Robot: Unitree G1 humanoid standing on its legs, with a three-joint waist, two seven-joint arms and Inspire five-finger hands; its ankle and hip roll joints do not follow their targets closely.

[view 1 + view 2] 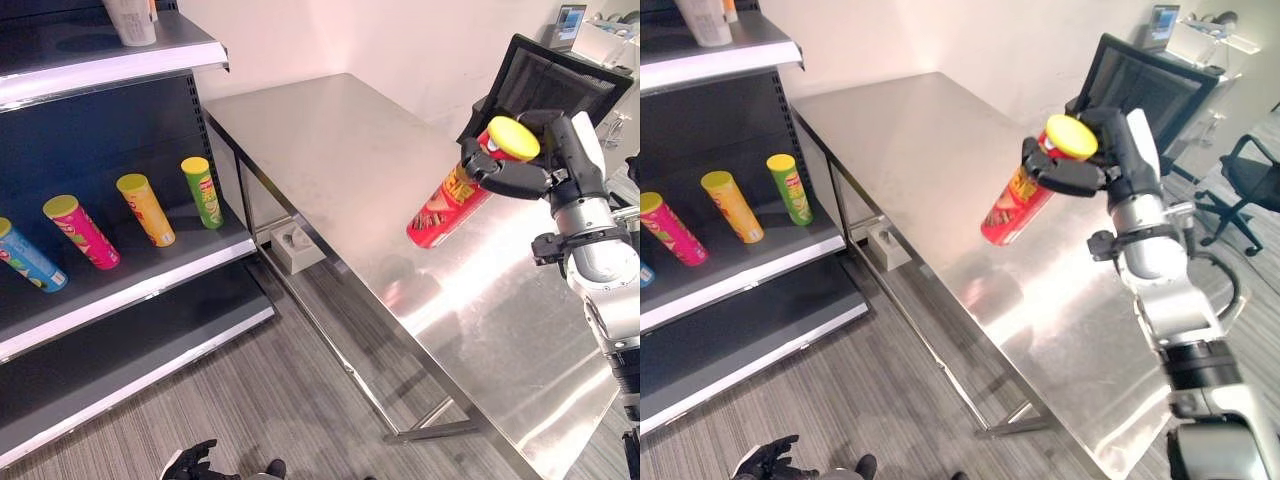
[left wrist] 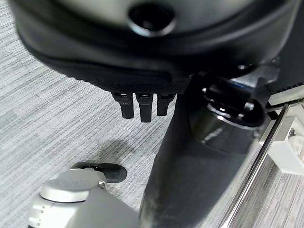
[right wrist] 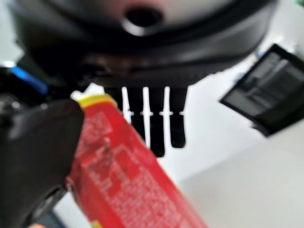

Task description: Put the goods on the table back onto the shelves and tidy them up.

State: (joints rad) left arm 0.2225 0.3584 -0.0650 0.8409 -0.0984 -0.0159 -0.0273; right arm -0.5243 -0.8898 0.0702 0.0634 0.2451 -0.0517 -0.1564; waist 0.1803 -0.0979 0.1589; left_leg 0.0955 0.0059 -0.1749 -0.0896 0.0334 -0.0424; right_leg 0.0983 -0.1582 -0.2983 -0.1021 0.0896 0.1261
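Right wrist view, right hand [image 3: 42, 142] clasping red can [image 3: 128, 185], head views, shelved cans [image 1: 145, 208]

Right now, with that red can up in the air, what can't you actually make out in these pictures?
- Red can: the right hand covers the part near its yellow lid; in the right wrist view it is a blur.
- Blue can on the shelf: cut off by the left eye view's edge.
- White cup on the upper shelf: its top is cut off.
- Left hand: low at the frame edge, too small to read.
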